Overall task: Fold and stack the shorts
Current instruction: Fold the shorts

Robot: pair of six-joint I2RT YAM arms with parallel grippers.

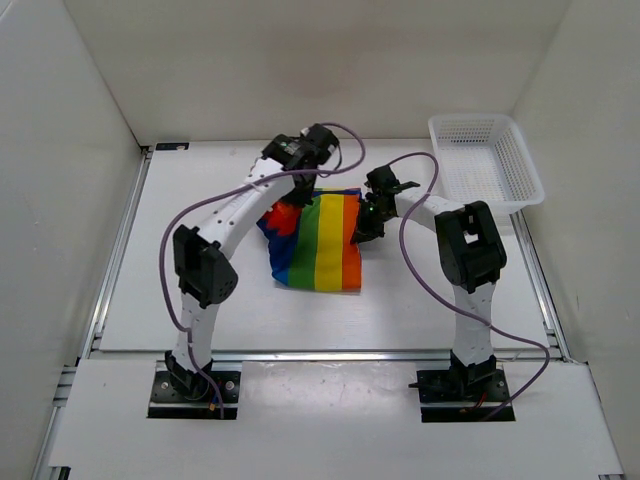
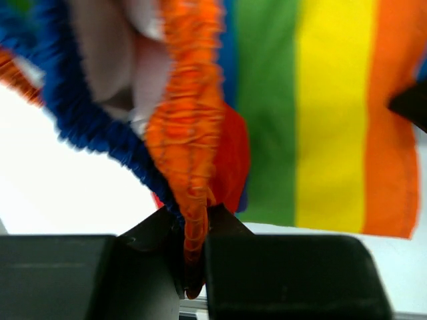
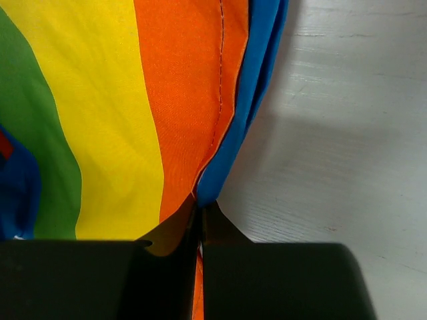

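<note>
Only wrist views show left fingers (image 2: 287, 273) and right fingers (image 3: 280, 280) pinching the shorts (image 1: 325, 245).

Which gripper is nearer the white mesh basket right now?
Right. The right gripper pinches the shorts at the edge facing the white mesh basket. The left gripper holds the waistband on the shorts' other side, farther away.
</note>
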